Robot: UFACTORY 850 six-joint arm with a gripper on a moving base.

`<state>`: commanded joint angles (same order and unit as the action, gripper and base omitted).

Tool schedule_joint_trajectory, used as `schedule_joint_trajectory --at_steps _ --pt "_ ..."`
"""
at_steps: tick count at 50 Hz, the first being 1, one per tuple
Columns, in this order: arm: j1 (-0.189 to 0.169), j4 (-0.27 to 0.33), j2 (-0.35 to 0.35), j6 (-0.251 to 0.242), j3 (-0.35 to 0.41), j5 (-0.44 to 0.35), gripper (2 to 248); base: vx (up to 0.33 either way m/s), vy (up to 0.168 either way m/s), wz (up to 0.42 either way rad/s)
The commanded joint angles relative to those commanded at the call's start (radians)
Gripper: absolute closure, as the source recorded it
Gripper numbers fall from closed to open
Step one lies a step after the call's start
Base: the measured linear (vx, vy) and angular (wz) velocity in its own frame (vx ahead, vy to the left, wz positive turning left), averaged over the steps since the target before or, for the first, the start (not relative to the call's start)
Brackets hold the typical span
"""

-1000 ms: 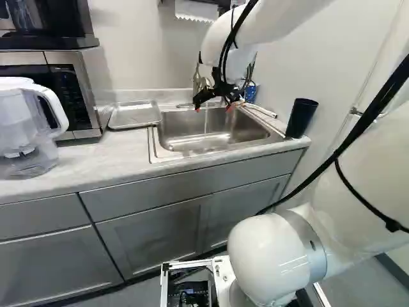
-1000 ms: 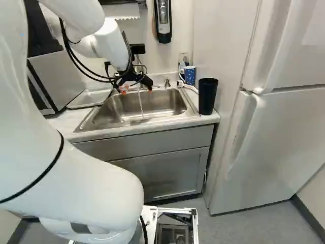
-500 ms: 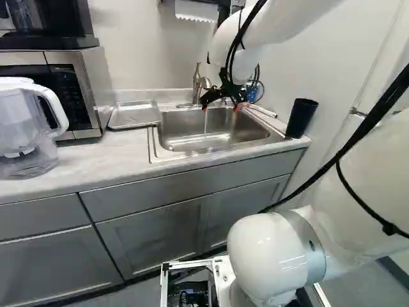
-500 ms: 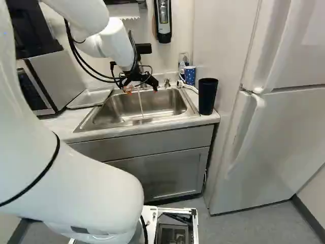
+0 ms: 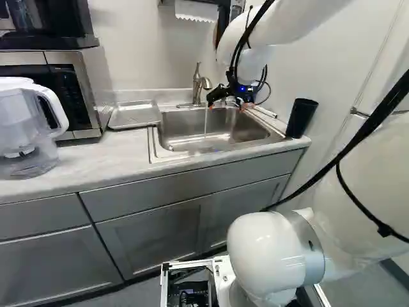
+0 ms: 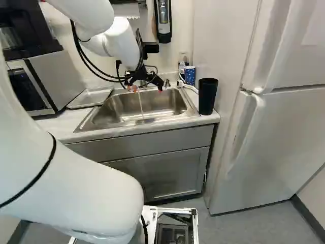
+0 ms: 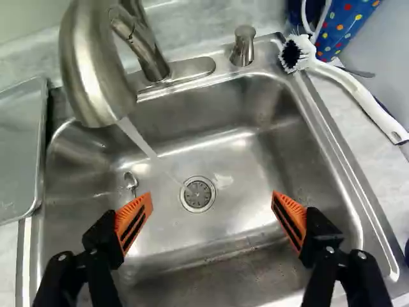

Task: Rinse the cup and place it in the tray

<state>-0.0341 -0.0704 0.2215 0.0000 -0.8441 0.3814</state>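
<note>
Two fingers (image 7: 133, 224) apart, nothing gripped; my gripper (image 7: 212, 194) hangs over the sink (image 6: 167, 104). Water (image 7: 137, 137) running. Dark cup (image 6: 207, 96), likely target, upright on right counter; tray (image 5: 135, 116) left. Step, I judge: fetch cup for rinsing. Next: swing right and nearer, straddle cup, close, carry under stream.

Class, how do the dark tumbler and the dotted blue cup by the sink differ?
The tumbler is plain and dark; the cup is blue with dots. The tumbler looks taller than the cup and stands nearer the front of the counter, while the cup is nearer the back wall. Both stand upright beside the sink.
</note>
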Motion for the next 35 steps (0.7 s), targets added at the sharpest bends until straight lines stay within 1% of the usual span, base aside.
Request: schedule_joint_trajectory --at_steps 7,23,31,35 --pt "-0.012 -0.025 -0.004 0.000 -0.003 -0.018 3 0.000 0.000 0.000" --pt "-0.020 -0.089 -0.004 0.000 -0.003 -0.045 3 0.000 0.000 0.000" --pt "-0.040 -0.122 0.005 0.000 0.004 -0.055 3 0.000 0.000 0.000" --pt "-0.042 -0.137 0.005 0.000 0.004 -0.060 3 0.000 0.000 0.000"
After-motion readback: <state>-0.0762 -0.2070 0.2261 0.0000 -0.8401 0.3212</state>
